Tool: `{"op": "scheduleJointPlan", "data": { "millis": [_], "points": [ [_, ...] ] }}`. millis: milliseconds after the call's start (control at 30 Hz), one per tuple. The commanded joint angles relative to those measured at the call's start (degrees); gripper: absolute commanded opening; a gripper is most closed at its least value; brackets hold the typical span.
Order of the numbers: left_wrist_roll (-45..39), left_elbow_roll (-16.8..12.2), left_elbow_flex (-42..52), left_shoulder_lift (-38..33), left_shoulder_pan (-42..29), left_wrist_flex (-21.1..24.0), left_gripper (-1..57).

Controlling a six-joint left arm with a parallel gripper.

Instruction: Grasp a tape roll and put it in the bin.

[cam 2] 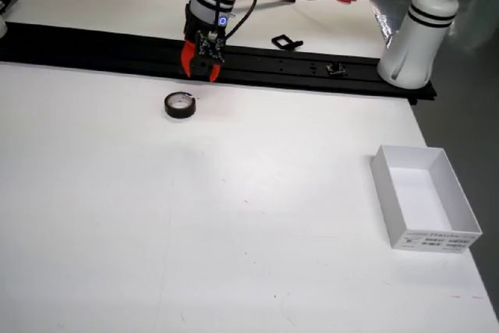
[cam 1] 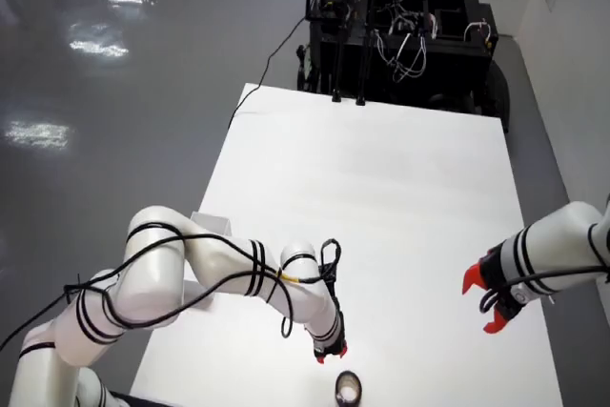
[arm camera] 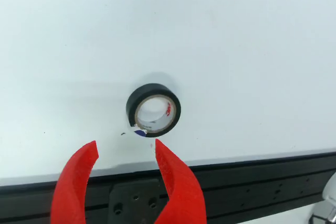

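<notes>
Red pincer (arm camera: 126, 150) hung released just near of the black electrical tape roll (arm camera: 153, 110); I judged it light, stiff, best pinched across its rim.

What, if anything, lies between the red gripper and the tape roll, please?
Nothing: in the wrist view only bare white table separates the open gripper from the tape roll.

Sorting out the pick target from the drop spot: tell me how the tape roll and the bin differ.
The tape roll is black and round; the bin is white and rectangular. The roll is far smaller than the bin. The roll lies near the end effector; the bin sits far off. Both rest on the white table.
</notes>
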Motion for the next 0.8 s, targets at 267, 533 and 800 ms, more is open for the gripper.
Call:
{"op": "scheduleJointPlan", "data": {
  "millis": [267, 533, 800],
  "points": [
    [13.6, -0.49, -3.61, 7.67, -5.49, -3.41, 23.7],
    [16.68, -0.14, -5.63, 10.92, -6.55, -2.44, 23.5],
    [17.73, 0.91, -5.46, 11.89, -5.76, -2.0, 23.5]
  ]
}}
